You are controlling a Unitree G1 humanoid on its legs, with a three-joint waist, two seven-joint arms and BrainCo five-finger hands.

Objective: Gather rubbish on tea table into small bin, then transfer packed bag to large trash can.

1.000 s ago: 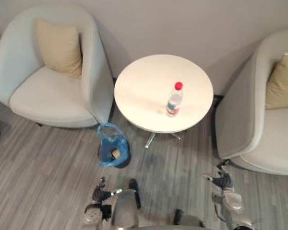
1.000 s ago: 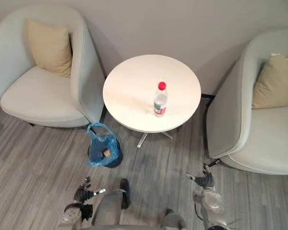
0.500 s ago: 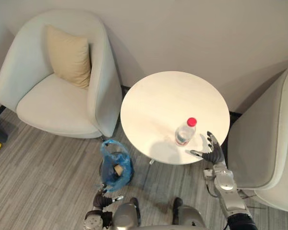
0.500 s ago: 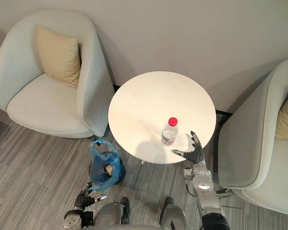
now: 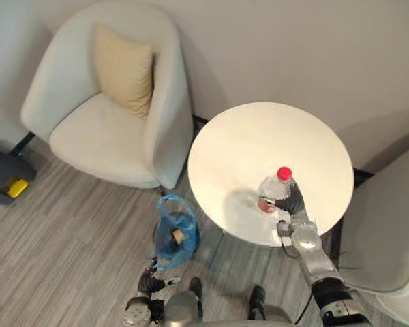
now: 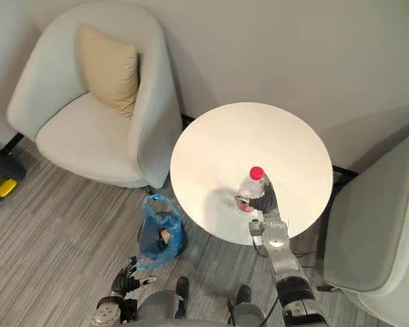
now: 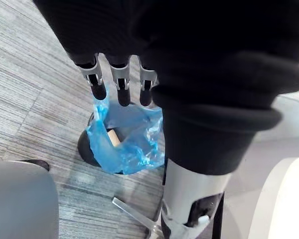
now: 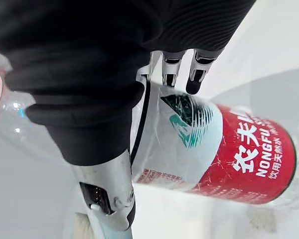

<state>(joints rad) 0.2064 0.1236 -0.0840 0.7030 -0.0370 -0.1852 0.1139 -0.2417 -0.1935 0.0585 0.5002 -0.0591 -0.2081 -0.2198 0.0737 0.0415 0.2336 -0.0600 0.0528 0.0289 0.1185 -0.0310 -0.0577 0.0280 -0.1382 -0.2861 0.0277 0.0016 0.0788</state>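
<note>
My right robot hand (image 5: 294, 203) curls around the red-capped water bottle (image 5: 269, 191) standing on the round white table (image 5: 259, 136). My left robot hand (image 5: 148, 283) hangs low, fingers straight, near the blue-bagged small bin (image 5: 175, 233).

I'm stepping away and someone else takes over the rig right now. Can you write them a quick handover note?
Right hand: fingers curled round the water bottle, which stands upright on the tea table.
Left hand: open and idle, low near the blue-bagged small bin on the floor beside the table.
Done: one brown scrap lies in the bag.
Left: lift the bottle, drop it in the bin, then carry the bag to the large trash can.
</note>
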